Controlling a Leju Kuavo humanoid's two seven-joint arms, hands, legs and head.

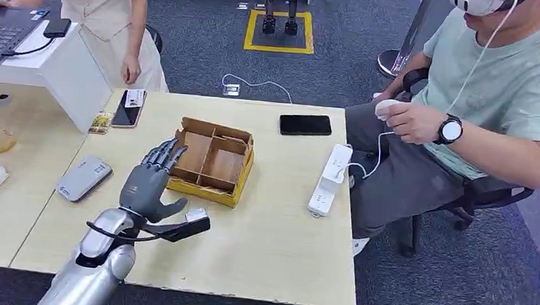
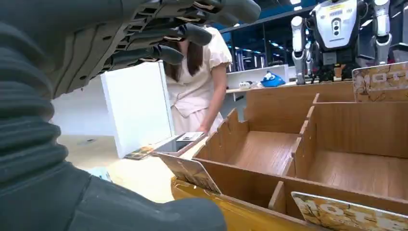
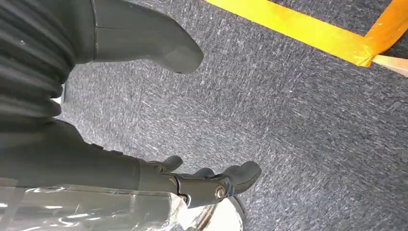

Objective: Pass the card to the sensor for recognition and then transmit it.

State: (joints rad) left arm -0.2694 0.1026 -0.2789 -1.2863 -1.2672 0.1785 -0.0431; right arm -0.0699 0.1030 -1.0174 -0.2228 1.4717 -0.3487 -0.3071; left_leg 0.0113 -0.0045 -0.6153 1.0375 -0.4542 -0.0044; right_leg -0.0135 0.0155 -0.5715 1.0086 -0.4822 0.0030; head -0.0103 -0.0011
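Observation:
My left hand [image 1: 152, 180] hovers over the near-left edge of the wooden divided box [image 1: 212, 161], with its fingers [image 2: 159, 36] stretched out and nothing in them. In the left wrist view a patterned card [image 2: 190, 172] leans on the box's front wall, and another card [image 2: 337, 211] lies at its near corner. A third card [image 2: 382, 82] stands at the far wall. The grey flat sensor device [image 1: 84, 177] lies on the table to the left of my hand. My right hand [image 3: 192, 120] hangs over grey carpet, thumb and fingers apart, holding nothing.
A phone with a small card on it [image 1: 128, 108] and a loose card [image 1: 100, 123] lie beside a white box [image 1: 79, 74]. A black phone [image 1: 305, 124] and a power strip [image 1: 330, 178] lie at the right. One person sits at the right, another sits at the back left.

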